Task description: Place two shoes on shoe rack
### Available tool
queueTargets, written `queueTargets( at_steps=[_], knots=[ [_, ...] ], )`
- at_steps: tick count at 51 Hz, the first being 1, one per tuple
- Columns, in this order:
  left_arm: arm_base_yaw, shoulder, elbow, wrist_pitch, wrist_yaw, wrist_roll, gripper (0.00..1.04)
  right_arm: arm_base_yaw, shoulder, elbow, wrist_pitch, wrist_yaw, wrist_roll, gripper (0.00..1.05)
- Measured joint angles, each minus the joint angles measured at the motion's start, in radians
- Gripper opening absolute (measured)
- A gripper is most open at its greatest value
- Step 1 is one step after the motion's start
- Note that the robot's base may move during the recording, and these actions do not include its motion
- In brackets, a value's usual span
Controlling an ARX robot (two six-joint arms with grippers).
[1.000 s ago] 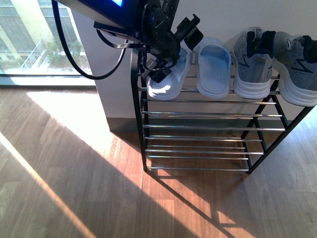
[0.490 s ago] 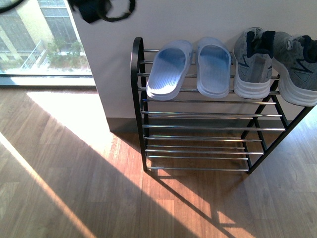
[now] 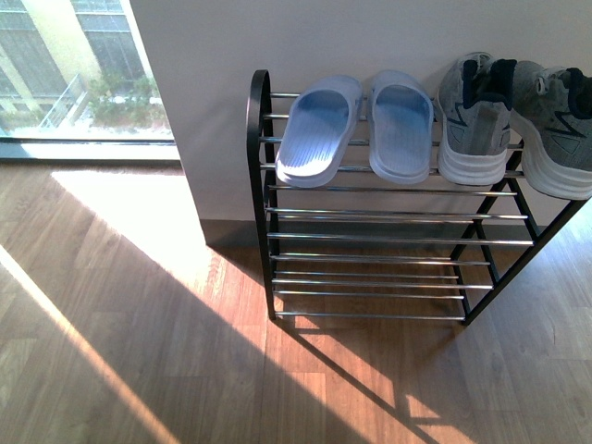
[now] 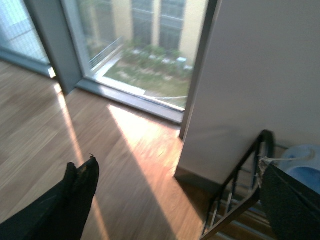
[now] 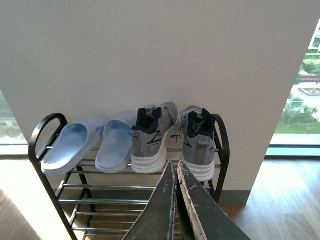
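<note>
Shoe rack (image 3: 388, 215): black uprights, silver rods, stands on wood floor (image 3: 139, 351) against white wall (image 3: 213, 55).
Top tier: all 4 shoes here, in a row.
Left slide (image 3: 317, 130): pale blue, angled, at rack's left end, hangs slightly over front rod.
Right slide (image 3: 400, 124): just beside left slide.
Left sneaker (image 3: 473, 116): grey knit, white sole, navy collar, next to slides.
Right sneaker (image 3: 556, 125): at rack's right end, touching its pair.
Lower tiers: bare rods.
Left end effector (image 4: 175, 200): released, fingers spread wide, nothing between; rack corner in its view.
Right end effector (image 5: 176, 200): clenched, fingers pressed together w/ nothing held, facing the sneakers.
Front view: neither arm visible.
</note>
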Motion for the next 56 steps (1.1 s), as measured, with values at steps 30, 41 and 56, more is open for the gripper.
queueTargets(
  at_steps=[30, 41, 56],
  knots=[
    [0.284, -0.373, -0.511, 0.46, 0.51, 0.338, 0.01, 0.0, 0.0, 0.0, 0.0, 0.0, 0.0, 0.92],
    [0.337, -0.497, -0.569, 0.393, 0.568, 0.34, 0.01, 0.0, 0.0, 0.0, 0.0, 0.001, 0.0, 0.96],
    [0.454, -0.65, -0.617, 0.289, 0.676, 0.341, 0.01, 0.0, 0.0, 0.0, 0.0, 0.002, 0.0, 0.96]
  ],
)
